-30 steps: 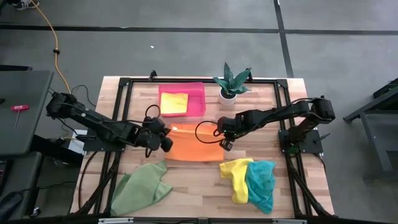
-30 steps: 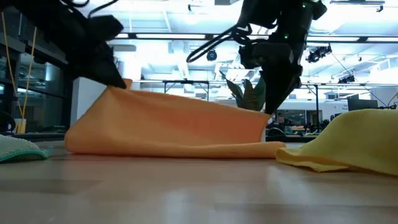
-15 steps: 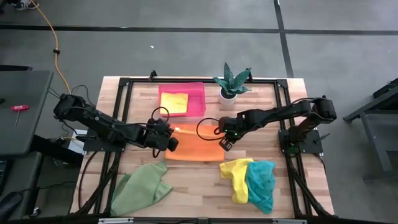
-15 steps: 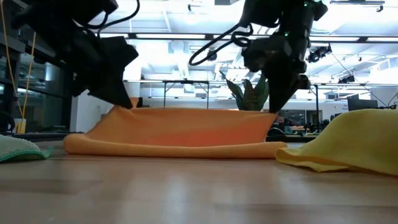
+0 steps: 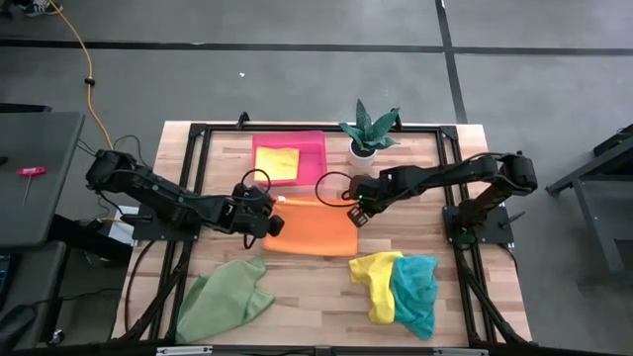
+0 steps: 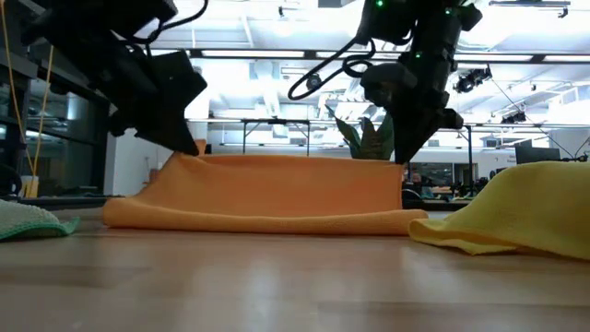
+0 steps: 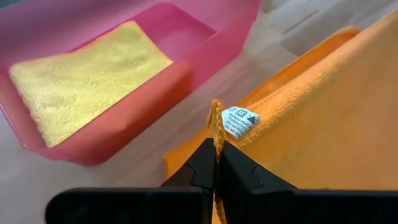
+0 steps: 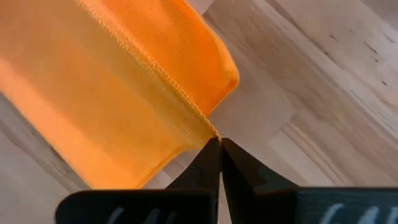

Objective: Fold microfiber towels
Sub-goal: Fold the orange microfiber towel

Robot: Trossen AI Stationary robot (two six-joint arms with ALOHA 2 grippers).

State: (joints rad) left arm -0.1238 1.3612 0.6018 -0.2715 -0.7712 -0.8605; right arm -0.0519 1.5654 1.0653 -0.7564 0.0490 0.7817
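Two pincers, the left pincer (image 5: pixel 269 220) and right pincer (image 5: pixel 358 210), each pinch a corner of the orange towel (image 5: pixel 315 229) at mid-table, lifting its far edge.

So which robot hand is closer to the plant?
The right one. The right gripper sits just below the plant on the orange towel's corner; the left gripper holds the other corner, nearer the pink tray.

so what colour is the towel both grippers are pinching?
Orange towel, plain; clearest in the high view.
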